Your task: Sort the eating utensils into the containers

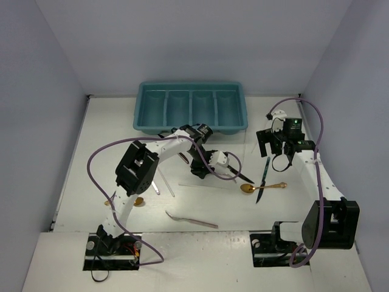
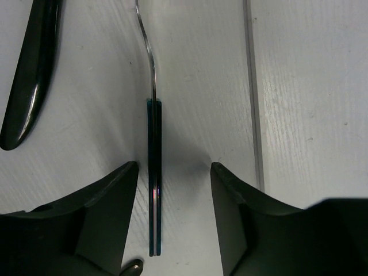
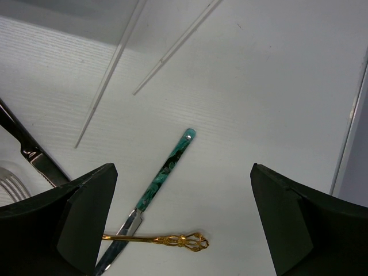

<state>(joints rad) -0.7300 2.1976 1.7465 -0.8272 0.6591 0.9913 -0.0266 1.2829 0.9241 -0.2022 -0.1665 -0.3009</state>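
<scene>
Judging by the teal tray [image 1: 191,128] at the far side of the table [image 1: 109,128], no sorting is seen to be done yet: all four compartments look bare, and every utensil that can be made out lies on the white surface. The left gripper [image 2: 174,172] is lowered to the middle of the table with its fingers spread. A slim utensil [image 2: 154,190] with a dark handle, seen edge-on, lies between them but is not yet clamped. A black knife [image 2: 29,75] lies to its left and a clear stick [image 2: 253,92] to its right. The right gripper [image 3: 183,172] is held above the right part of the table, its fingers released and grasping nothing. A green-handled knife [image 3: 167,172] lies below it, crossed near the blade by a gold spoon [image 3: 167,238], and two more clear sticks [image 3: 112,69] lie farther off. A fork [image 1: 191,219] is seen near the front centre, and a second gold spoon [image 1: 138,201] lies close to the left arm. The first pick appears to be under way on the left. If so, almost the whole task is left: each piece must still be lifted, carried to the far tray and laid with its own kind.
</scene>
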